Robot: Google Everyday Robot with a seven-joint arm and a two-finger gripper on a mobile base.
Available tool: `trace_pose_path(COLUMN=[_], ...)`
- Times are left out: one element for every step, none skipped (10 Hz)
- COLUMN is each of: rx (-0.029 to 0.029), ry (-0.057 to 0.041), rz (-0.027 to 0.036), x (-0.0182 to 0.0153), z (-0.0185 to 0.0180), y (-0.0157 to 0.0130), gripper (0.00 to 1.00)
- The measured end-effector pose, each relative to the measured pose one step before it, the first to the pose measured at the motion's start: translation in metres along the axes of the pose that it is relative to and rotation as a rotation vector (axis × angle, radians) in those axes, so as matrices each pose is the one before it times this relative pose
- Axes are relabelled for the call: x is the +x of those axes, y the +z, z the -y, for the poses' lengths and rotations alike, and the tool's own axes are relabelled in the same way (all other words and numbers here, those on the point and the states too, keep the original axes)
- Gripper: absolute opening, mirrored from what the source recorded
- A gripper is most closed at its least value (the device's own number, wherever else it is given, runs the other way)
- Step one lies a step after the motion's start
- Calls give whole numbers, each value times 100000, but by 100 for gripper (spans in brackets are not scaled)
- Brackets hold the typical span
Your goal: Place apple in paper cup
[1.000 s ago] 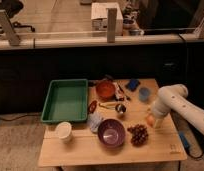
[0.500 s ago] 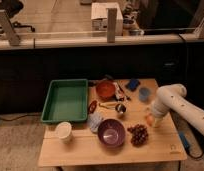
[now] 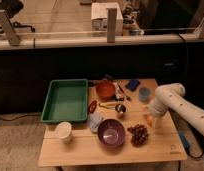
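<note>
Apple (image 3: 146,120): small, round and smooth, yellow-orange. It sits on the right side of the bench (image 3: 85,152), just up and right of the grape bunch (image 3: 139,134).
End effector (image 3: 154,119): down low at the apple, at the tip of the white arm. I cannot tell whether it is spread or pinching the fruit.
Paper cup (image 3: 63,131): plain white and tapered, rim up, at the front left just below the green tray (image 3: 65,100). It is well apart from the apple.
Step in hand: I judge this as the pick, since the apple is not yet in the cup.
Next move: I need a sure hold on the slick round fruit, then a lift and a carry leftward over the glossy purple bowl (image 3: 111,132). The release should be centred over the rim, because I expect the light cup to tip easily.
</note>
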Motion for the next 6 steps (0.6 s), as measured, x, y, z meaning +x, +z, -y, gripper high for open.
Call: trace_pose_path(rx=[-92, 167, -249, -202, 7, 101], ry=[464, 140, -91, -556, -744, -2094], rz=[-365, -91, -172, -90, -270, -65], x=[423, 426, 616, 75, -8, -91], z=[-254, -174, -553, -173, 38, 116], y=[1, -107, -10, 27, -76, 22], gripper=[80, 80, 73, 64, 54, 41])
